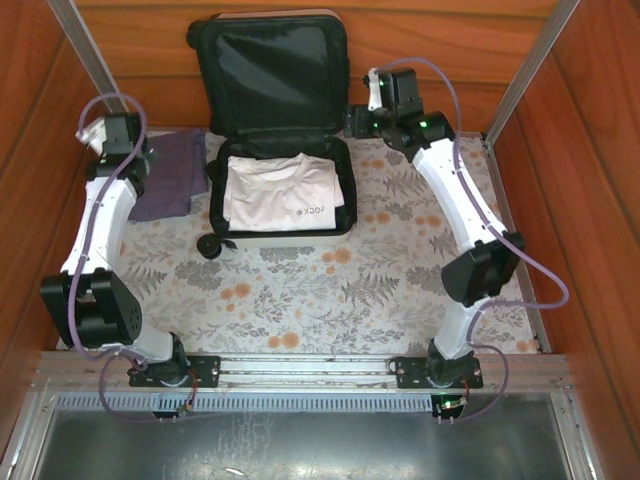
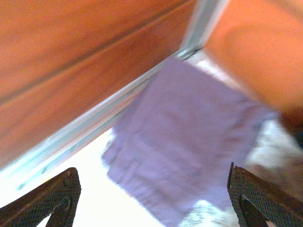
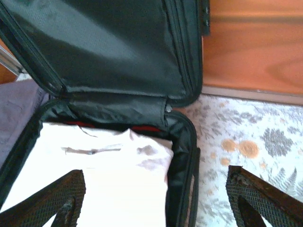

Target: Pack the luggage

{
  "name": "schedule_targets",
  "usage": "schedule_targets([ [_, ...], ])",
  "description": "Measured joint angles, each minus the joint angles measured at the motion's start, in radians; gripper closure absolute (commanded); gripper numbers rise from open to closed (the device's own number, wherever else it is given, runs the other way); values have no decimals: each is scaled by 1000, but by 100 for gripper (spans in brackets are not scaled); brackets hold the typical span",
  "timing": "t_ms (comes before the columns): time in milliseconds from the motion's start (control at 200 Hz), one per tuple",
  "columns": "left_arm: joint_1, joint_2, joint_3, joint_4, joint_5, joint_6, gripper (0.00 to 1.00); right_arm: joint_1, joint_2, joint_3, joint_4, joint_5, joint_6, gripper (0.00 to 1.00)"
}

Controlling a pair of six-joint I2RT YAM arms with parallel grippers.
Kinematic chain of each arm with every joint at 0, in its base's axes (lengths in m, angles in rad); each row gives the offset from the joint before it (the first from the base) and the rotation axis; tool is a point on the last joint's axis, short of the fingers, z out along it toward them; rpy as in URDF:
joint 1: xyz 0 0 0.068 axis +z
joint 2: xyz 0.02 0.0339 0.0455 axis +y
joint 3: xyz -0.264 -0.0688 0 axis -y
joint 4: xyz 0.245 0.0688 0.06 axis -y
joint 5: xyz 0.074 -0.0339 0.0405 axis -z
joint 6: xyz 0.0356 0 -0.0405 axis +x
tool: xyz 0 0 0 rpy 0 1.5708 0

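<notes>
The luggage lies open at the back of the table, its black-lined lid standing against the rear wall. A folded white shirt rests in its base. My left gripper hovers open over a folded purple cloth on the table left of the luggage. In the left wrist view the purple cloth lies beyond the wide-apart fingers, untouched. My right gripper is open above the right rim of the luggage, with the white shirt under its left finger. Nothing is held.
Wooden walls close in the table at the back and on both sides. A floral tablecloth covers the table. The luggage's black wheel sticks out at its near left corner. Metal posts stand in the rear corners.
</notes>
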Motion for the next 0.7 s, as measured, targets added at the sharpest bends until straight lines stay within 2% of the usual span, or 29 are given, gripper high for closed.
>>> schedule_targets([
  [115,92,60,-84,-55,79,-123,15,0,-69,-166,22,19,0,13],
  [285,132,175,-77,-71,173,-222,16,-1,-118,-333,31,40,1,13],
  [700,219,362,98,-60,232,-166,15,-9,-171,-444,53,59,-9,11],
])
